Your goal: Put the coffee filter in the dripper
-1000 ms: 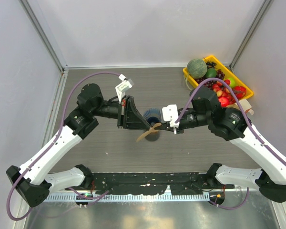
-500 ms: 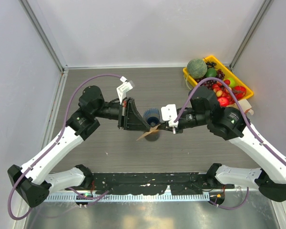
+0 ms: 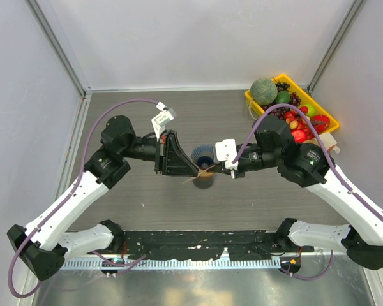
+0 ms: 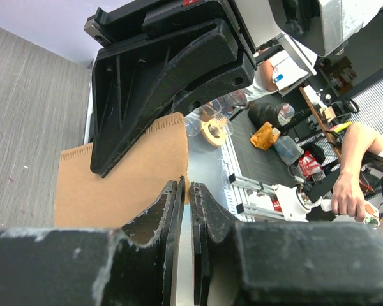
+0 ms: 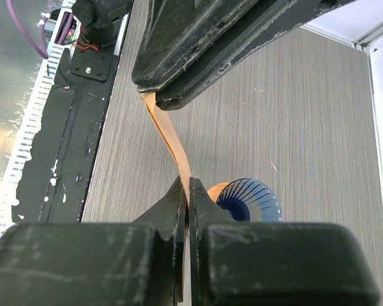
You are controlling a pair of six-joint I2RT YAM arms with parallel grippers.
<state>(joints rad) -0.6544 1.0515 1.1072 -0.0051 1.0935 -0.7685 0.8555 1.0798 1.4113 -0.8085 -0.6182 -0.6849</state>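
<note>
Yellow tray (image 3: 250, 101), far right corner of the bench (image 3: 140, 115): it held a green melon (image 3: 263, 90), dark grapes (image 3: 282, 83) and a heap of small red and green fruit (image 3: 303, 129). The dripper (image 5: 249, 197), a dark blue cone with fine ribbed walls and a round rim, stood on the bench near mid-table, between the two arms. An orange-brown rounded edge (image 5: 218, 189) showed just beside its rim; I could not tell what it was.

The coffee filter (image 5: 169, 137) was outside the dripper, in the air just beside it and spanning the two tools. Seen edge-on from the right wrist, it was a thin tan strip bowed in a gentle curve. From the left wrist it was a flat light-brown sheet with a finely crimped edge.

Right tool (image 5: 186, 185): I saw its fingers clamped tight on the lower end of the paper. Left tool (image 4: 190, 191): a narrow bright slit showed between its fingers, with the filter's edge right at them. Whether they pinched the paper I could not tell.
</note>
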